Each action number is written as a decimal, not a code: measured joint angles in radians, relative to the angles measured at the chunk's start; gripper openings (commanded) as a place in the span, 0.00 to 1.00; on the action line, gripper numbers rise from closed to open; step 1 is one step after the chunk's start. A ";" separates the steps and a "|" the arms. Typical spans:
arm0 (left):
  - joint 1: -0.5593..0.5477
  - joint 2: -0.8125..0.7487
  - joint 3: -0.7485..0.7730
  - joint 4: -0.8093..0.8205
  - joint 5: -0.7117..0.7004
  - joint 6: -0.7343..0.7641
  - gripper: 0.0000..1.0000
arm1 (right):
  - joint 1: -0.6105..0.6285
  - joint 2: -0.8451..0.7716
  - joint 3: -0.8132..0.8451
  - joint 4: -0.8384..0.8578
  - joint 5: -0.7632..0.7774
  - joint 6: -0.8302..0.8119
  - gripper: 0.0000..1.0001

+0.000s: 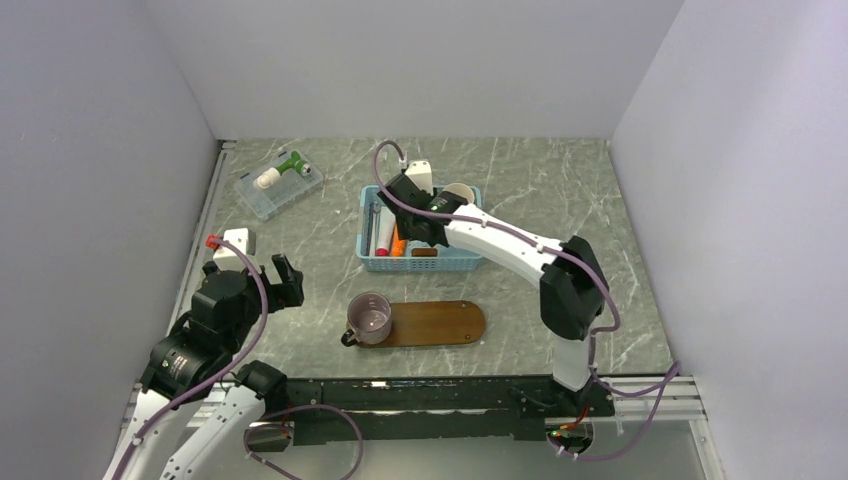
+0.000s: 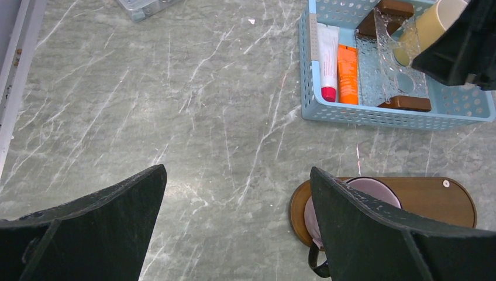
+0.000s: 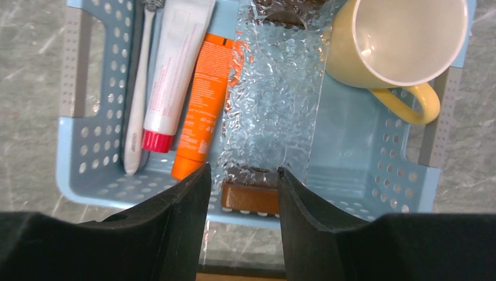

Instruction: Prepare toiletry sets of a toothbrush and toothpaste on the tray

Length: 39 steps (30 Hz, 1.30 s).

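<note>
1. While the right pincer (image 3: 243, 175) hangs over the near wall of the light-blue basket (image 3: 76, 170), the toothbrush (image 3: 137, 99) lies inside this basket. It is ahead of the pincer and well to the left of its left finger, along the basket's left wall.
2. The orange toothpaste (image 3: 199, 105) lies in the same basket, with its cap end just ahead of the left fingertip. A white tube with a red cap (image 3: 172, 70) lies between it and the toothbrush.
3. The right pincer's jaws stand apart with a narrow gap and hold nothing. Through the gap I see a clear bubbly plastic piece (image 3: 275, 88) and a brown block (image 3: 251, 199).
4. A yellow mug (image 3: 403, 41) lies ahead of this pincer, to its right.
5. The tray (image 1: 440, 322) lies on the worktop (image 1: 560, 180) behind the right pincer, toward the arm bases. A purple mug (image 1: 370, 318) stands on its left end.
6. The left pincer (image 2: 237, 175) is wide open and empty. The tray is ahead of it to the right, partly hidden by its right finger.
</note>
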 measured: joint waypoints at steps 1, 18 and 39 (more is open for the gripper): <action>0.000 0.000 0.000 0.000 0.003 0.000 1.00 | -0.006 0.018 0.006 0.000 -0.005 0.000 0.49; 0.004 0.000 0.000 0.000 0.014 0.000 0.99 | -0.061 0.176 0.105 0.036 -0.058 0.028 0.51; 0.015 0.000 -0.003 0.002 0.040 0.005 0.99 | -0.101 0.271 0.159 0.059 -0.086 0.047 0.51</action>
